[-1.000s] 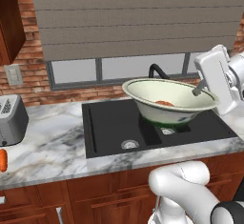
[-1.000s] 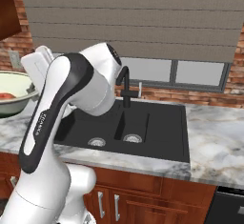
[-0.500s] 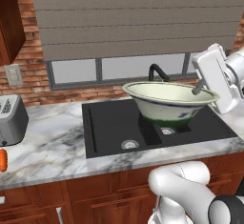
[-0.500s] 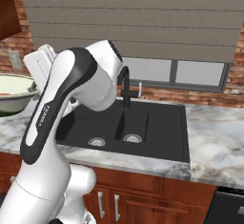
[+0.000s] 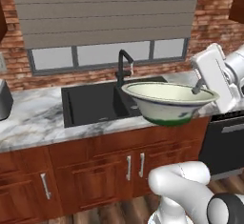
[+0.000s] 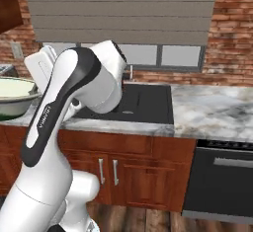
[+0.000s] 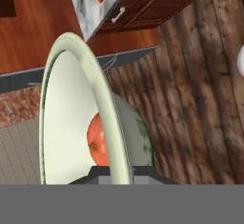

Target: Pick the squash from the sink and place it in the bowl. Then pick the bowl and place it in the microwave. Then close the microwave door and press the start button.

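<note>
The robot is carrying the bowl point(image 5: 169, 103) toward the microwave, its fingers point(image 5: 196, 90) pinching the flaring cream rim. The round orange squash point(image 7: 97, 146) is sitting inside. The bowl is hanging beyond the marble surface point(image 5: 33, 125), past the black sink point(image 5: 93, 103). Next, it likely needs steady, level transport.

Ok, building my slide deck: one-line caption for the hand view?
Gripper shut on the bowl rim, squash inside, wood floor below.

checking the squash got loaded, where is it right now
The squash lies inside the bowl, which the tool holds by its rim in front of the counter, right of the sink.
</note>
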You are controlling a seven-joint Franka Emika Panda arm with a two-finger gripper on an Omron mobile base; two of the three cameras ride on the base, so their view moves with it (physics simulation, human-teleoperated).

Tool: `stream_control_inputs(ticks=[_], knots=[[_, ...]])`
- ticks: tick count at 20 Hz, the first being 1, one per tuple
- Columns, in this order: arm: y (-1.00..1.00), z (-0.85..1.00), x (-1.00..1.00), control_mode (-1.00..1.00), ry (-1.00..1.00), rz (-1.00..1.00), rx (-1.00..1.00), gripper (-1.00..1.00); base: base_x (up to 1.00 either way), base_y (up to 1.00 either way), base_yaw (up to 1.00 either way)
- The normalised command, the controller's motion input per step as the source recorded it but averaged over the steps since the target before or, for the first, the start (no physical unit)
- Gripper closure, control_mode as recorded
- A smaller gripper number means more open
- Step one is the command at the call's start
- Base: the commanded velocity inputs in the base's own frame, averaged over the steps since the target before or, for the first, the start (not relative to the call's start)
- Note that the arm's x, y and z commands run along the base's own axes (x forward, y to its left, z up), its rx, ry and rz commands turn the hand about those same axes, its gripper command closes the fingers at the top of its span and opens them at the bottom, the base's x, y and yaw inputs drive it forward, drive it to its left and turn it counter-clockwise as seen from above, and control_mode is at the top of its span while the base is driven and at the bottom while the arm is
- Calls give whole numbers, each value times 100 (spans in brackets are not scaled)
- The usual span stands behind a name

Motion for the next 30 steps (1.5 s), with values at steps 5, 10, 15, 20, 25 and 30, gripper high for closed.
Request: stream_control_inputs(ticks=[5, 10, 15, 20, 25, 30], knots=[[0, 0, 0, 100, 0, 0, 0, 100, -26, -51, -66], [0, 0, 0, 100, 0, 0, 0, 100, -17, -37, -73], [0, 0, 0, 100, 0, 0, 0, 100, -1, -29, -75], [0, 0, 0, 100, 0, 0, 0, 100, 0, -33, -72], [0, 0, 0, 100, 0, 0, 0, 100, 7, -50, -65], [0, 0, 0, 100, 0, 0, 0, 100, 45, -59, -55]])
